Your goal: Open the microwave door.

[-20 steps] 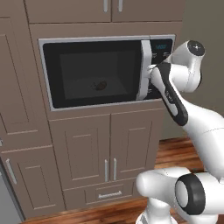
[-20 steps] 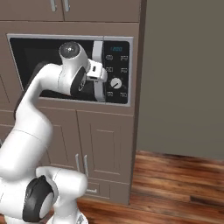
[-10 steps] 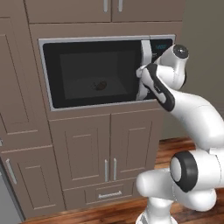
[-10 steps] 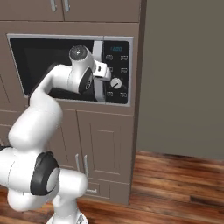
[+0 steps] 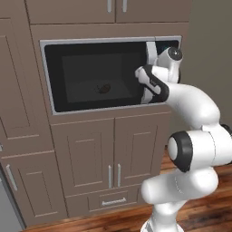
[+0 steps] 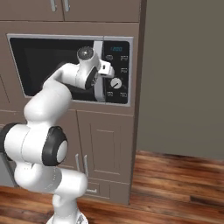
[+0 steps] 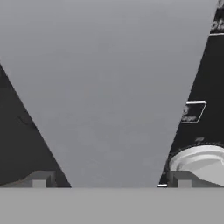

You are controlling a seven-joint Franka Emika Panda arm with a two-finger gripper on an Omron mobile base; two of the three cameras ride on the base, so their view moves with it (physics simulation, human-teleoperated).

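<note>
Microwave door is seen shut in the left base view, its black glass set flush in the brown cabinets, with the white arm bent in front of its right edge where the handle runs.

From the right base view, the gripper is pressed in at the handle, between the glass and the control panel, just left of the knob.

In the hand view, the handle is shown as a broad grey bar running up between two fingertips, one on either side, the jaws spread wide around it and not clearly gripping. The knob sits just right of the handle.

A slip is judged likely if the pull begins before the jaws close on the bar.
</note>
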